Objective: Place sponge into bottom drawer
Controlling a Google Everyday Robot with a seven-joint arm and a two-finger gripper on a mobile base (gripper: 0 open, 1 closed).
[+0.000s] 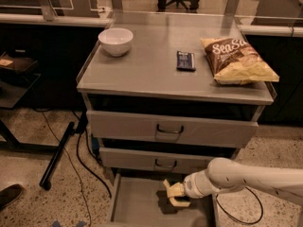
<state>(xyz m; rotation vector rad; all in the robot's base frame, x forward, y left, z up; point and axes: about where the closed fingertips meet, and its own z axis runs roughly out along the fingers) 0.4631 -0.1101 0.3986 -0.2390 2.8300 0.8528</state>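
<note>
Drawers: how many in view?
3. The top drawer sits just under the cabinet top; the middle drawer is below it; the bottom drawer is lowest and pulled out, with the gripper over its floor. None appear hidden.

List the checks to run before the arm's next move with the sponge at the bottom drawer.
1. Bottom drawer pulled out, floor showing: ok.
2. Gripper within the drawer's outline, low over its floor: ok.
3. Sponge at the gripper's tip: cannot tell; the yellow showing is the gripper's fingers.
4. Sponge resting on the drawer floor: cannot tell; a dark patch lies under the gripper.
5. Bare drawer floor to the camera's left of the gripper: ok.
6. Middle drawer shut, above the arm: ok.
</note>
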